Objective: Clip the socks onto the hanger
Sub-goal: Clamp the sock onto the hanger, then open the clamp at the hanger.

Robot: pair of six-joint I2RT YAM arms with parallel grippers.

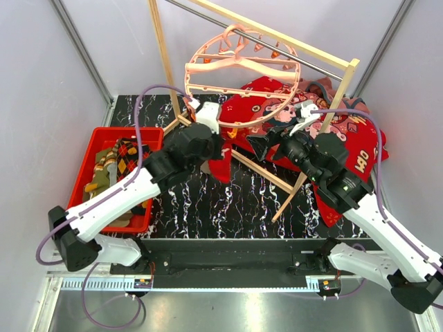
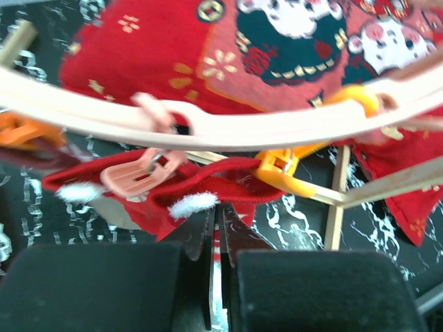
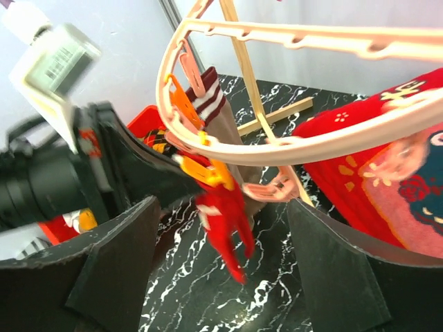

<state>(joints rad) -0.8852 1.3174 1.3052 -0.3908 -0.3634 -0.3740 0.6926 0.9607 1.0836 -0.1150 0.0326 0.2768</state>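
Hanger (image 1: 239,64) hangs from the wooden rack (image 1: 162,55), with a red sock (image 3: 225,221) pinched in an orange clip (image 3: 208,173) on its near rim and dangling free above the bare black table (image 1: 208,204). Under that rim the left gripper (image 2: 216,218) is closed on the sock's upper edge. The right gripper (image 3: 223,204) stands wide open just outside the rim, jaws clear of sock and ring.

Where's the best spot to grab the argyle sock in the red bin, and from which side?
Probably its exposed middle, pinched from straight above: the argyle sock lies flat atop other socks, and the bin walls block sideways approaches.
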